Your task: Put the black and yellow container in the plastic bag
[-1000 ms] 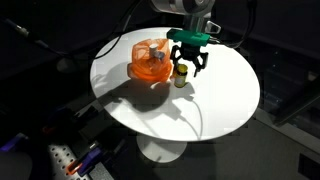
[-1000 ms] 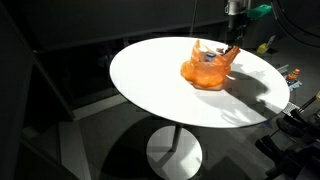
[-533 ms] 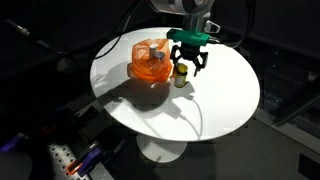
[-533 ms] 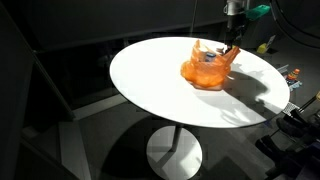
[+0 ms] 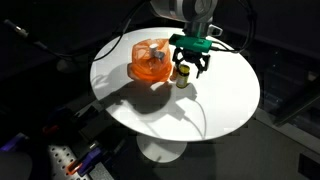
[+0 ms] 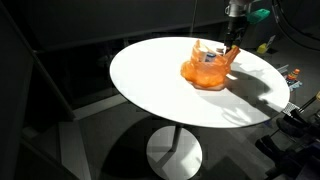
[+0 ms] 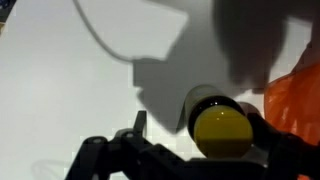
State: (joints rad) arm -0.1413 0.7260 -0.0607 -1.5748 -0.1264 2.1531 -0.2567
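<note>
The black and yellow container with a yellow lid (image 5: 182,76) stands upright on the white round table (image 5: 200,105), just beside the orange plastic bag (image 5: 150,62). My gripper (image 5: 190,64) hangs right above it, open, with a finger on each side of the lid. In the wrist view the yellow lid (image 7: 220,130) sits between the open fingers of the gripper (image 7: 200,126), and the bag's edge (image 7: 300,95) shows at the right. In an exterior view the bag (image 6: 207,68) hides the container, with the gripper (image 6: 232,46) behind it.
The bag lies crumpled and open-topped with something pale inside. The table's edge (image 6: 150,105) drops off all round. Dark clutter and cables lie on the floor (image 5: 70,160) below the table.
My gripper has sunk slightly toward the container. The container has shifted slightly and the bag has not moved.
</note>
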